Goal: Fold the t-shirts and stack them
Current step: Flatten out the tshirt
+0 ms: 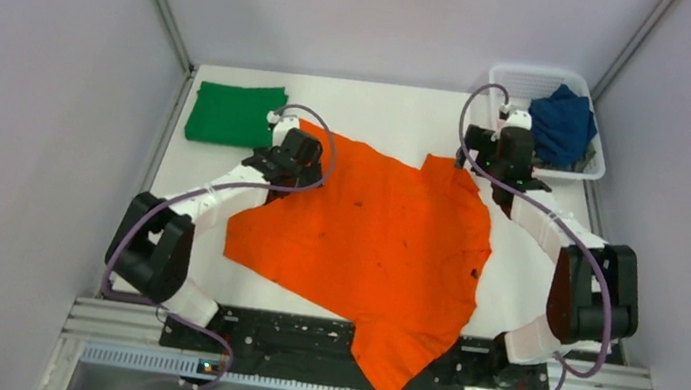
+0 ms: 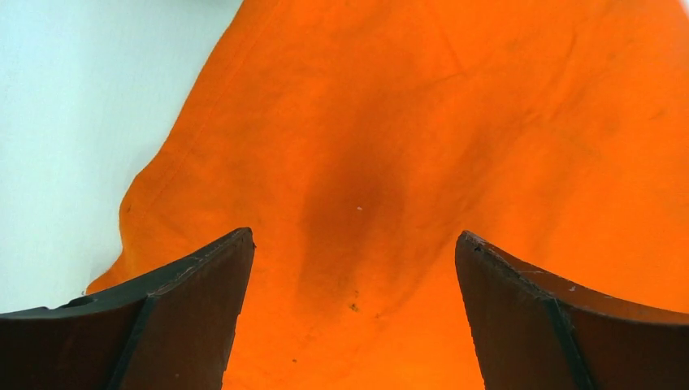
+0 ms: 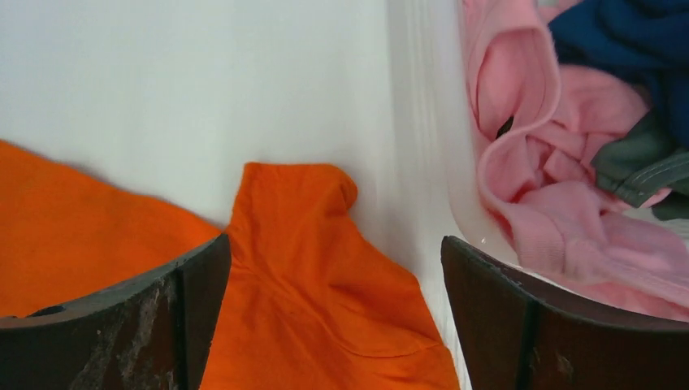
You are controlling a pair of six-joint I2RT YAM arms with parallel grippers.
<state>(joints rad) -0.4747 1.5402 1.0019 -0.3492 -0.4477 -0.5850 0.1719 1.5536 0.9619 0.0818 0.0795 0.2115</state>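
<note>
The bright orange t-shirt (image 1: 376, 239) lies spread across the middle of the table, its lower end hanging over the near edge. My left gripper (image 1: 289, 147) is open just above the shirt's far left corner; the left wrist view shows orange cloth (image 2: 390, 162) between the spread fingers (image 2: 203, 301). My right gripper (image 1: 489, 159) is open over the shirt's far right sleeve (image 3: 317, 268), beside the basket. A folded dark green t-shirt (image 1: 233, 112) lies at the far left. A navy blue shirt (image 1: 561, 121) and a pink shirt (image 3: 561, 162) lie in the basket.
The white mesh basket (image 1: 508, 77) stands at the far right corner, its wall (image 3: 422, 122) close to my right gripper. Grey walls and metal rails enclose the table. Bare white tabletop (image 1: 392, 115) shows at the back between the green shirt and the basket.
</note>
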